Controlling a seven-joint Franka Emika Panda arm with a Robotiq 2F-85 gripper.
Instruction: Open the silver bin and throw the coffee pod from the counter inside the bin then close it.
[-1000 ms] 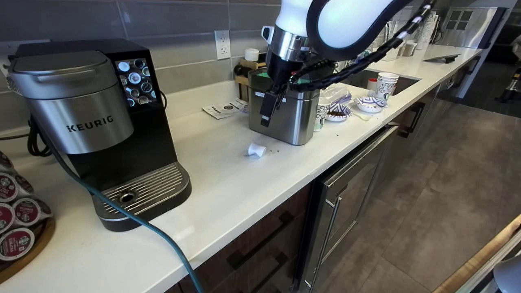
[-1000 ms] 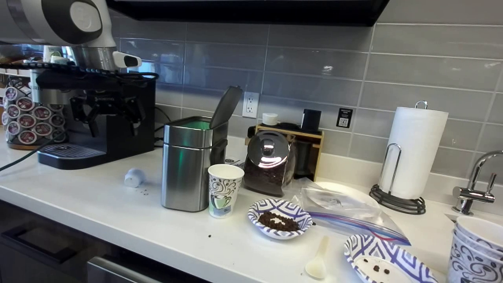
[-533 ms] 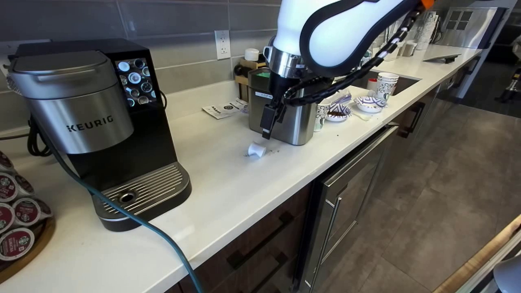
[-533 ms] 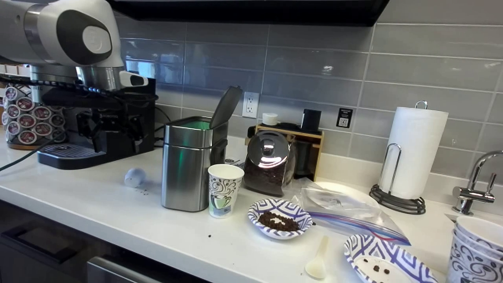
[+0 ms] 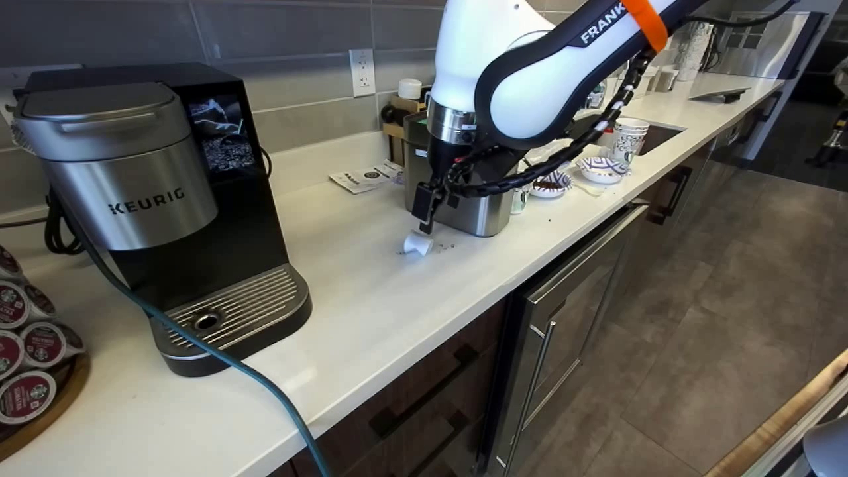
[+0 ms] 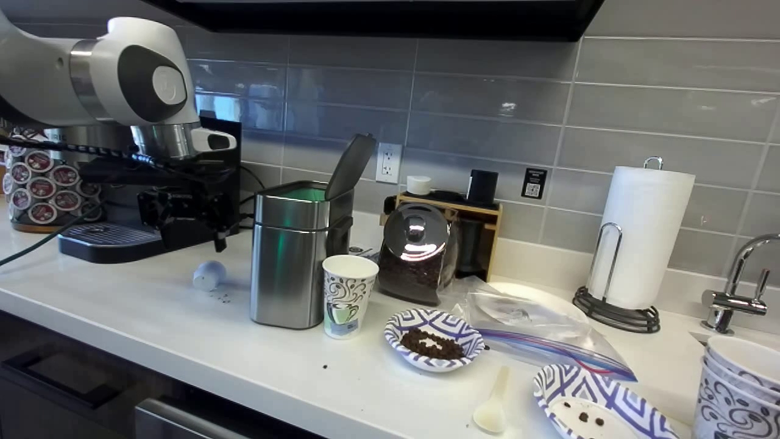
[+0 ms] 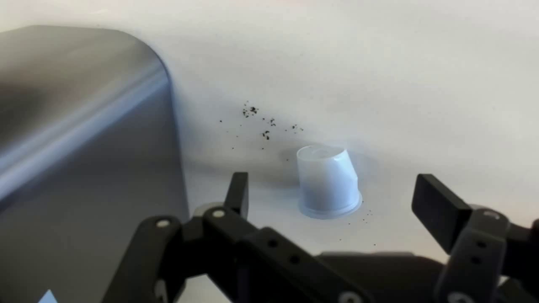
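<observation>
The small white coffee pod (image 5: pixel 418 244) lies on the white counter (image 5: pixel 358 285) amid dark grounds; it also shows in an exterior view (image 6: pixel 208 276) and the wrist view (image 7: pixel 328 185). The silver bin (image 6: pixel 285 274) stands beside it, with its dark lid (image 6: pixel 353 164) raised. The bin's steel wall (image 7: pixel 139 168) fills the left of the wrist view. My gripper (image 7: pixel 332 181) is open and empty, pointing down above the pod. In the wrist view the pod shows between its two fingers, untouched. In both exterior views, the gripper (image 5: pixel 429 213) hangs just above the pod.
A Keurig machine (image 5: pixel 146 192) stands past the pod, away from the bin. A paper cup (image 6: pixel 349 299) is close to the bin. Patterned bowls (image 6: pixel 434 341), a plastic bag (image 6: pixel 536 323) and a spoon (image 6: pixel 492 405) lie further along. A teal cord (image 5: pixel 218 354) crosses the counter.
My open gripper has come down toward the counter and moved closer to the pod. The bin, its raised lid and the pod have not moved. The coffee machine's screen picture has changed.
</observation>
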